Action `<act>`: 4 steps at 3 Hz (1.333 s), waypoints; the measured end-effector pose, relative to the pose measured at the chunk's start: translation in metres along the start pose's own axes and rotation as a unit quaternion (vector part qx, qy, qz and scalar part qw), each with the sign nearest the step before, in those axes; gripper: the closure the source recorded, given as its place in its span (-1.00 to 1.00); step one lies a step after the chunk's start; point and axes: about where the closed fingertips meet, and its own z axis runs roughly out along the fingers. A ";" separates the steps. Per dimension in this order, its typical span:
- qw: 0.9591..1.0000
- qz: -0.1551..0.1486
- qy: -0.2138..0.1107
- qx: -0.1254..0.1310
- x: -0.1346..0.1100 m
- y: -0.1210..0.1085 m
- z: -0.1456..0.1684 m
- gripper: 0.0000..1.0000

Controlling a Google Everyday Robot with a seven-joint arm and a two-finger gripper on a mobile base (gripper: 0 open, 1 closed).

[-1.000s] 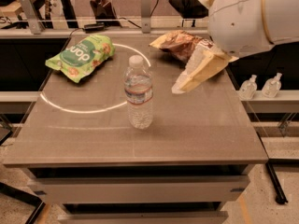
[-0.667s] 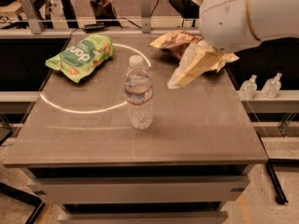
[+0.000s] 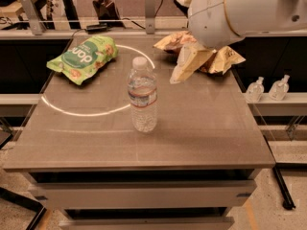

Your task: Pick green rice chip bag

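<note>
Green rice chip bag lies flat at the far-left corner of the desk, label up, tilted on a diagonal, nothing touching it. The hand hangs over the far-right part of the desk, pointing down and left, in front of the brown chip bag and well apart from the green 1. It's fully open, but can't tell whether it has anything; nothing obvious in it.

Handling, my guess: bag is puffy, so mostly air plus light chips. Very light and soft, w/ a slick film skin. It'll give under pressure and may slide on the smooth desk if nudged sideways. Chips inside prob. fragile, so no hard squeeze. Best hold is across the narrow width near the middle, or on a crimped end seam where the film is flatter and stiffer. Come from above, pinch enough film that it doesn't slip out.

Containers: 1 water bottle upright mid-desk, white cap on, clear, looks nearly full. It stands between the hand and the bag, so a low straight path risks tipping it. 2 small bottles sit on a ledge right of the desk; contents unclear.
</note>
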 end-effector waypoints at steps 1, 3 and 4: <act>1.000 -0.023 0.006 -0.006 0.018 -0.003 0.023 -1.00; 0.998 -0.053 -0.031 -0.017 0.009 -0.016 0.075 -1.00; 0.996 -0.071 -0.057 -0.023 -0.011 -0.022 0.110 -1.00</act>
